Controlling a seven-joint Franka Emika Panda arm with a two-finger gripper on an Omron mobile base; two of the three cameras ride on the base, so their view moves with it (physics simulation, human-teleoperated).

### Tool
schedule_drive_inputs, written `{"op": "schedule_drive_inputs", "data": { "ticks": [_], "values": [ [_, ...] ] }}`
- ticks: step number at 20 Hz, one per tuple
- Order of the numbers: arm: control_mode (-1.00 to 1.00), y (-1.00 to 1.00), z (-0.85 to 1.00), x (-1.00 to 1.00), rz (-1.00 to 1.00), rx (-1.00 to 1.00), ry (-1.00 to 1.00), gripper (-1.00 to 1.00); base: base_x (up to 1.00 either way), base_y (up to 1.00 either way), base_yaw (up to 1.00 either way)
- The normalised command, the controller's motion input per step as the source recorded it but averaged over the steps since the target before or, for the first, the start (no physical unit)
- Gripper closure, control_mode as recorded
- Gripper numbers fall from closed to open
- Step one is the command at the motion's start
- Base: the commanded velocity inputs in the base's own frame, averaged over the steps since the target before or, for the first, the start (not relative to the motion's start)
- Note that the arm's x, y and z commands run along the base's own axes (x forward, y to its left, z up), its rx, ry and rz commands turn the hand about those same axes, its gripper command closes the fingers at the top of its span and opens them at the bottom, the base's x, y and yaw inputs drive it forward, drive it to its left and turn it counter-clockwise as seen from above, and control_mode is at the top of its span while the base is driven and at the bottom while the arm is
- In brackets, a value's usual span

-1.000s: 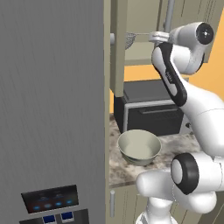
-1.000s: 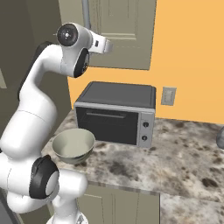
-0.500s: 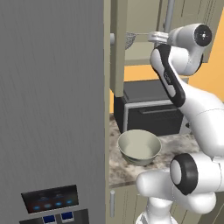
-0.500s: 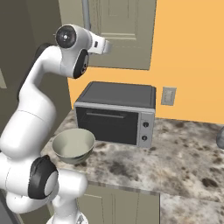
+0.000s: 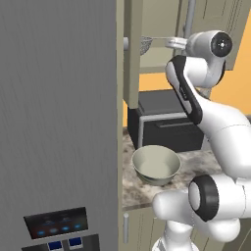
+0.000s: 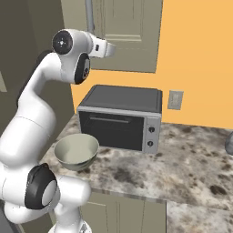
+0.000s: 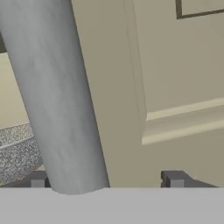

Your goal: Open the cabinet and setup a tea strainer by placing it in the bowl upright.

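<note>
Up high at the cabinet (image 6: 127, 36), the gripper (image 7: 105, 177) has its jaws spread wide and nothing in them. In the hand view the grey bar handle (image 7: 57, 96) runs between the two dark tips, hugging the tip at 8 o'clock and leaving plenty of daylight toward the tip at 4 o'clock. So this looks like the door-opening step, the handle bracketed but not clamped.

To do it well, I'd say: centre the bar between the tips, close squarely on it, then pull along the door's arc instead of straight back, so the bar does not slide out. Keep the wrist clear of the door edge.

The strainer (image 5: 146, 45) sits up on the cabinet shelf. In the left base view it is at 12 o'clock above the bowl (image 5: 156, 164), well apart from it. It is a small round silvery mesh basket, with a thin straight handle running toward 3 o'clock, at the hand. In the hand view its speckled grey mesh peeks past the bar at 8 o'clock.

The bowl waits on the speckled counter (image 6: 182, 159), at 7 o'clock of the black oven (image 6: 120, 118), pale, deep, smooth-rimmed and holding nothing.
</note>
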Motion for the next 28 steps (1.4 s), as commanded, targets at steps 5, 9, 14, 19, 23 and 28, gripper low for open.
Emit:
{"op": "schedule_drive_inputs", "data": {
  "ticks": [5, 9, 14, 19, 23, 28],
  "values": [
    [-1.0, -0.5, 0.09, 0.07, -0.14, -0.01, -0.03, 1.0, 0.0, 0.0, 0.0],
    [-1.0, -0.89, 0.35, 0.0, -0.15, 0.0, -0.02, 1.0, 0.0, 0.0, 0.0],
    [-1.0, -1.0, 0.61, -0.15, -0.14, 0.07, 0.0, 1.0, 0.0, 0.0, 0.0],
    [-1.0, -1.0, 0.76, -0.61, -0.06, 0.17, 0.06, 1.0, 0.0, 0.0, 0.0],
    [-1.0, -1.0, 0.82, -0.82, -0.05, 0.23, 0.06, 1.0, 0.0, 0.0, 0.0],
    [-1.0, -1.0, 0.79, -0.97, -0.08, 0.19, 0.01, 1.0, 0.0, 0.0, 0.0]
  ]
}}
